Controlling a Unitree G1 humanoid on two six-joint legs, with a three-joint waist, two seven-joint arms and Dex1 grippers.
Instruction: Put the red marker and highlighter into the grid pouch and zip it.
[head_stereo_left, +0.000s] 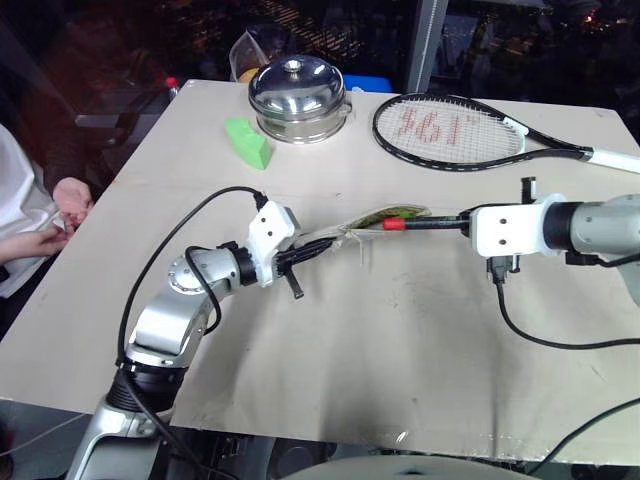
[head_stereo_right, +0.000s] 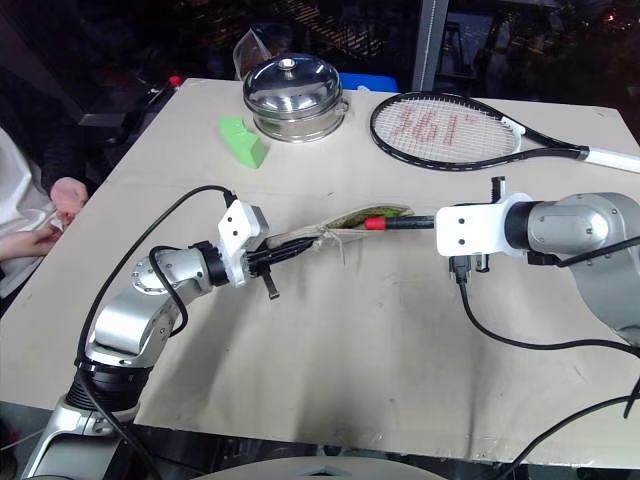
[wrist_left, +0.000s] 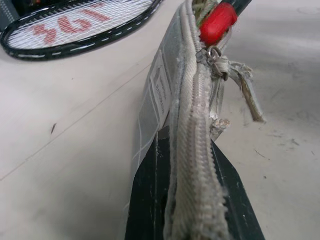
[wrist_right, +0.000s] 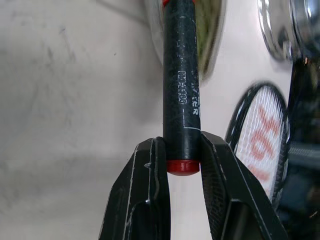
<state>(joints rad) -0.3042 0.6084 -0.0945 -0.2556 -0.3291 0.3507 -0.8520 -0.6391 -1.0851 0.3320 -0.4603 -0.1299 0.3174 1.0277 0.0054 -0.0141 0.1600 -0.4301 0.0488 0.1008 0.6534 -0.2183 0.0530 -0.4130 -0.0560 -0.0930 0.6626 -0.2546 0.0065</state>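
My left gripper is shut on the closed end of the grid pouch, which it holds above the table's middle with the zipper edge turned up. My right gripper is shut on the tail of the red marker, a black barrel lying nearly level. The marker's red cap sits at the pouch's open mouth, beside the zipper pull. A green patch shows inside that mouth; I cannot tell whether it is the highlighter.
At the table's far side are a tennis racket, a steel pot with a lid and a green wedge block. A person's hand rests by the left edge. Bare tabletop lies in front of the arms.
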